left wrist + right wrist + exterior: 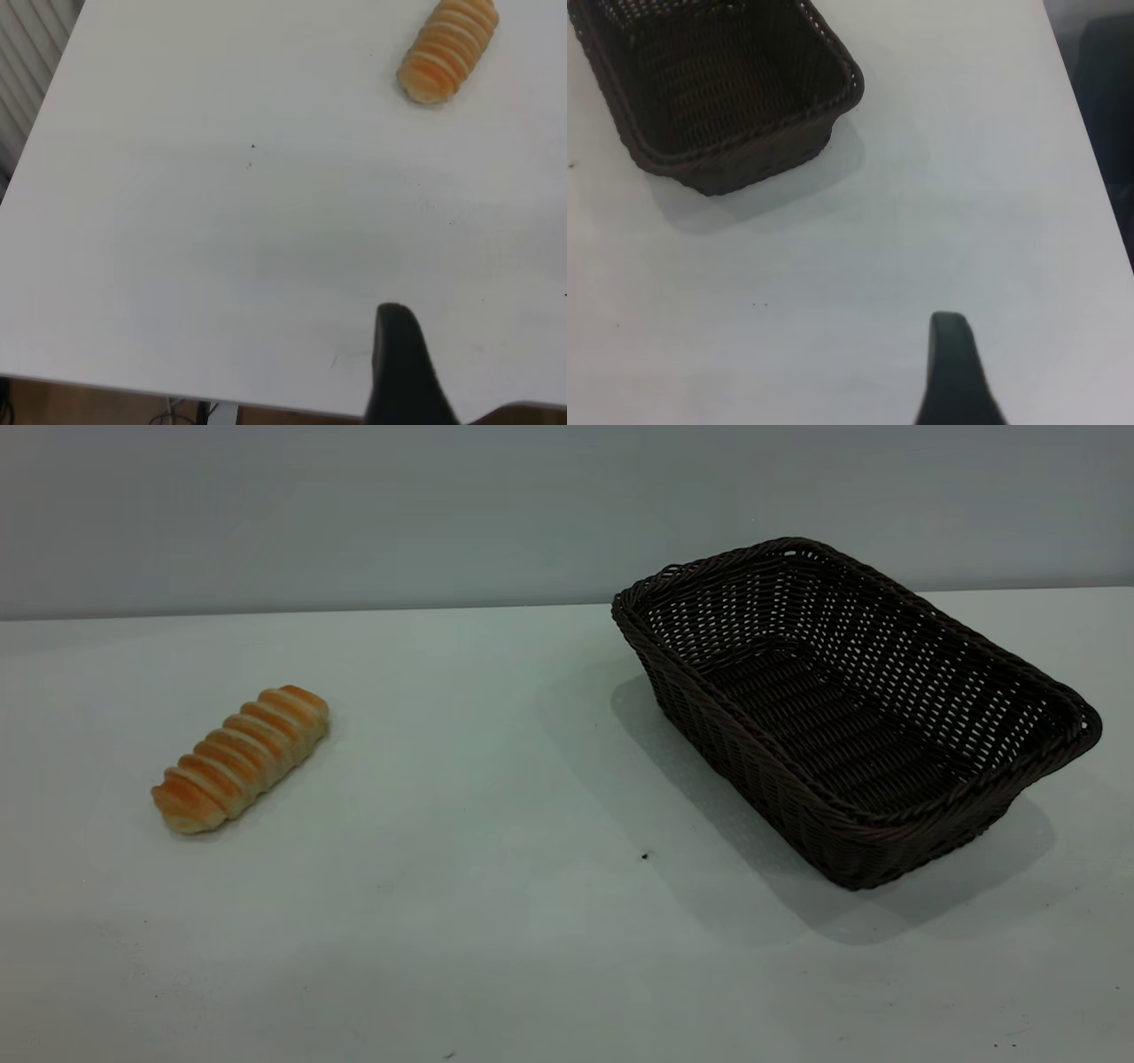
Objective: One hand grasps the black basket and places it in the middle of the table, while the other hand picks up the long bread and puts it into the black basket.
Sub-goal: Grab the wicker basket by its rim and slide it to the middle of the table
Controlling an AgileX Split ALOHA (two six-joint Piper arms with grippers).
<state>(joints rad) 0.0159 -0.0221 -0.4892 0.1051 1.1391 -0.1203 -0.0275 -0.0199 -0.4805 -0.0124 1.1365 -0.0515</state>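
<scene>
Black basket point(850, 717): dark brown-black wicker, tight horizontal weave on the floor, openwork lattice of small pale gaps up the sides, braided rim.

Long bread point(241, 758): golden-orange crust, deeper orange on the crests, crossed by pale cream ridges in even bands; blunt end paler tan.

Bench point(496, 921): plain matte white, faintly grey-green in shade, a few tiny dark specks.

Left tool point(403, 367): one finger shows, flat black. Right tool point(950, 372): the same dull black.

Woven wicker black basket point(855, 717), perhaps plastic; matt smooth table point(496, 886); ridged, softly glazed long bread point(241, 757).
</scene>
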